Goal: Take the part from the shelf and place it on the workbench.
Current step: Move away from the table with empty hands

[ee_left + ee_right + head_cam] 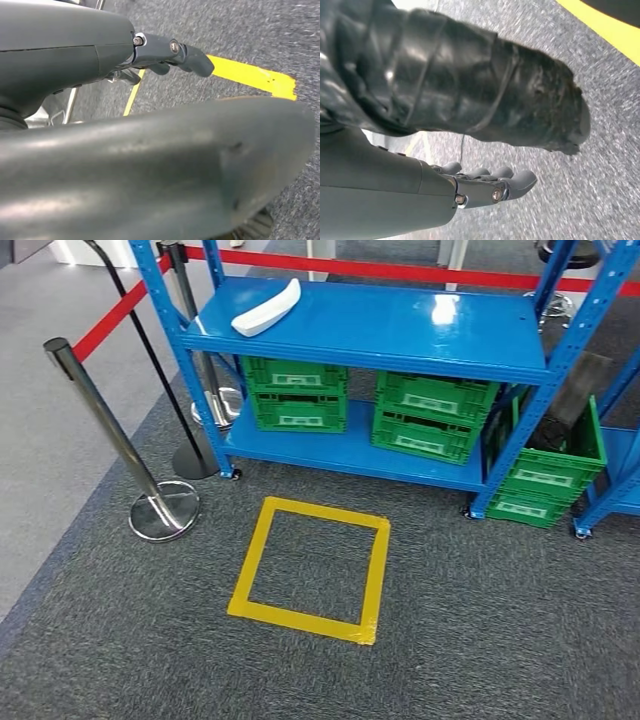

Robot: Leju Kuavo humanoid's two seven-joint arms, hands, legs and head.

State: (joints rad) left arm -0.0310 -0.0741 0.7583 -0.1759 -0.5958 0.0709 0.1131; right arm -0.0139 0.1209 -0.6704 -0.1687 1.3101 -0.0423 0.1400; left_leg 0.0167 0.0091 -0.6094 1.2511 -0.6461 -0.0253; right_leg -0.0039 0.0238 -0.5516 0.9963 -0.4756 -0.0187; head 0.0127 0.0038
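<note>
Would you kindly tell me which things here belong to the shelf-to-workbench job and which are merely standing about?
For the job:
white part on the top level
blue shelf
left hand and right hand, both holding nothing

Merely about:
green crates
yellow tape square on the carpet
chrome barrier posts with red belt

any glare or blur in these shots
Head view: sharp, with a bright light reflection on the top shelf right of the white part. Left wrist view: the near grey body part is soft and out of focus. Right wrist view: the carpet is smeared by blur.
</note>
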